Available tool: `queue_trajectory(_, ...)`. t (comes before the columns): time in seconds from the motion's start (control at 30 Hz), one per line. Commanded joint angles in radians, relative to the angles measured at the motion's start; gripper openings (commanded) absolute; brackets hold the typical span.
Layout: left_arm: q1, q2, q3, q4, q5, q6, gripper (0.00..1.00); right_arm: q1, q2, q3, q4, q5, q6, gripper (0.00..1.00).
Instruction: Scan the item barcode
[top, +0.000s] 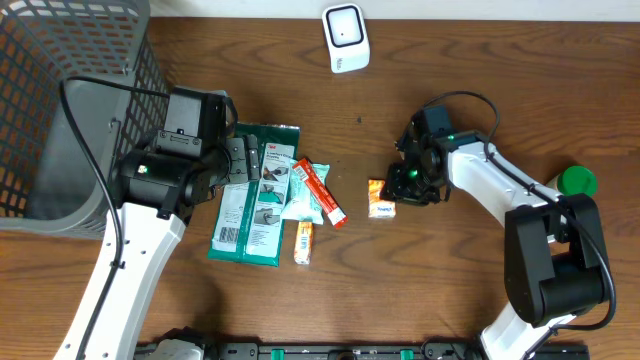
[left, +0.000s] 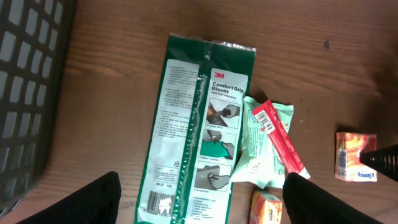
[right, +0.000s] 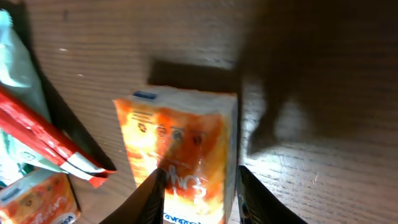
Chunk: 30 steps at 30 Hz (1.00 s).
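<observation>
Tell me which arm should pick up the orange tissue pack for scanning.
Right. Its hand sits over the orange pack, one finger over its top, the other past its edge. The left hand hangs open above the green glove packet, away from that pack.

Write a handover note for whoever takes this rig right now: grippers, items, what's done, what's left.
Left gripper: open, empty, over the green gloves pack.
Right gripper: fingers at the right-hand orange tissue pack, which lies on the table; grip not confirmed.
Scanner: at the table's far edge, nothing in front of it.
Done: pack reached.
Left: grip, lift, show its barcode to the scanner.
</observation>
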Motion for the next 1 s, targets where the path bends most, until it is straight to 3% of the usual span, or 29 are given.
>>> queue_trajectory(0.0,0.005,0.004,0.013,-0.001,-0.013,0.014,0.84,0.005,-0.006,-0.014,0.013,0.014,0.015,0.31)
queue_trajectory(0.5,0.005,0.004,0.013,-0.001,-0.013,0.014,0.84,0.042,-0.006,-0.121,0.136,0.014,0.012,0.21)
queue_trajectory(0.53,0.005,0.004,0.013,-0.001,-0.013,0.014,0.84,0.042,-0.006,-0.122,0.134,0.014,0.012,0.19)
queue_trajectory(0.6,0.005,0.004,0.013,-0.001,-0.012,0.014,0.84,0.042,-0.006,-0.122,0.132,0.01,0.012,0.01)
queue_trajectory(0.97,0.005,0.004,0.013,-0.001,-0.012,0.014,0.84,-0.009,-0.093,-0.043,0.089,-0.087,-0.018,0.01)
